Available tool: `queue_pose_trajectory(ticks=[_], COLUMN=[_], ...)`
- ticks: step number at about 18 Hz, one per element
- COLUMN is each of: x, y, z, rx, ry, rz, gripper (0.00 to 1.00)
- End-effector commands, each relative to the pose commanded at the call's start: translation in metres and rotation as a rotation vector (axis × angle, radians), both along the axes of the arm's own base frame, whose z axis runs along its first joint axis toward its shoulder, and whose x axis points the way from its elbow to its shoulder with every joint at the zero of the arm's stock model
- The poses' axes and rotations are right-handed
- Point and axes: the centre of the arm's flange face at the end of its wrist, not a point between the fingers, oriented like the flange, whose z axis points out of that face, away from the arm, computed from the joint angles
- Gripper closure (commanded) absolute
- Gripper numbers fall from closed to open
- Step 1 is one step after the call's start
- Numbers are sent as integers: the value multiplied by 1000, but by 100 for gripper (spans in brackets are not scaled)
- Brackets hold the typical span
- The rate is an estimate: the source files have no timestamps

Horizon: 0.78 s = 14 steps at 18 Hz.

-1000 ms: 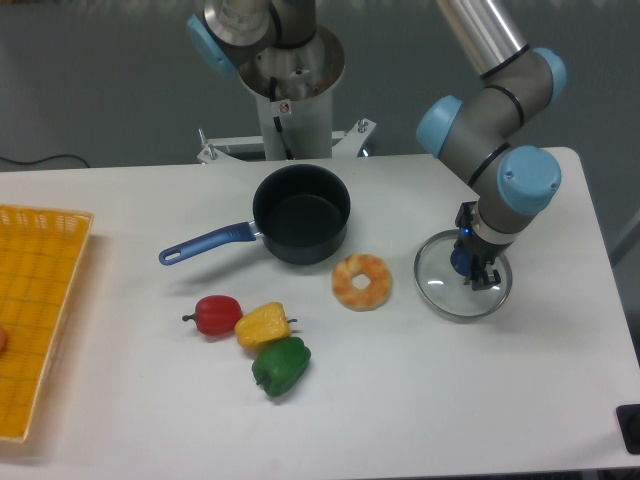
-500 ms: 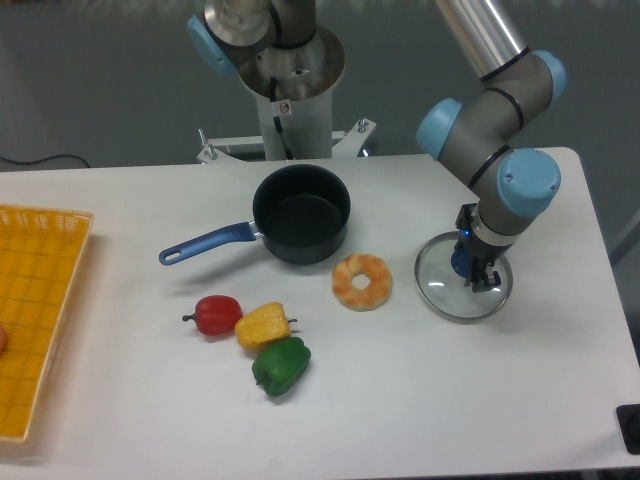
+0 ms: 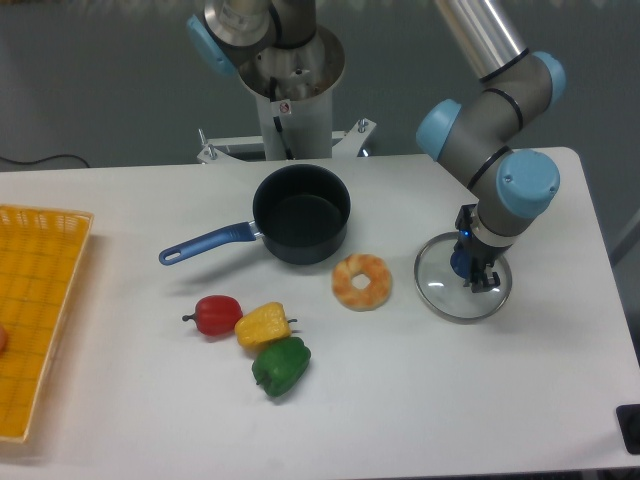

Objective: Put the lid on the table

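The lid (image 3: 440,288), a round glass disc with a thin metal rim, lies flat on the white table (image 3: 400,400) at the right, beside the pineapple slice. My gripper (image 3: 472,272) points straight down over the lid's centre. Its dark fingers sit closed around the small dark blue knob (image 3: 458,263), which is mostly hidden by them. The lid's rim appears to rest on the tabletop.
A dark blue saucepan (image 3: 299,213) with a blue handle stands open at the middle back. An orange pineapple ring (image 3: 362,282) lies left of the lid. Red (image 3: 217,314), yellow (image 3: 262,324) and green (image 3: 281,366) peppers lie at front centre. A yellow mesh basket (image 3: 35,310) sits at the left edge.
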Motion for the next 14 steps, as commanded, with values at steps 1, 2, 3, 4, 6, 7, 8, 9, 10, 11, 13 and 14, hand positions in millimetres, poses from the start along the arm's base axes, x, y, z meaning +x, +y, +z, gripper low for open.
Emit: queue_pose_trajectory(ticks=[1,2,3,4,6,7,8,9,10,11,13,14], x=[0,0,0,0,0,0,0,0,0,0,0,0], y=[0,0,0,0,0,0,0,0,0,0,0,0], z=[0,0,-1,0,-2,-2,-2,-2,-2,-2,-2,-2], rx=[0,0,-1,0,-1,-1,-1,-1,-1,-1,-1,-1], ry=[0,0,-1,0,-3,-3,-3,-3,-3,-3,-3,-3], rz=[0,0,0,0,0,0,0,0,0,0,0,0], gripper=[35,32,31,30,28,28,28,27,27,26,25,24])
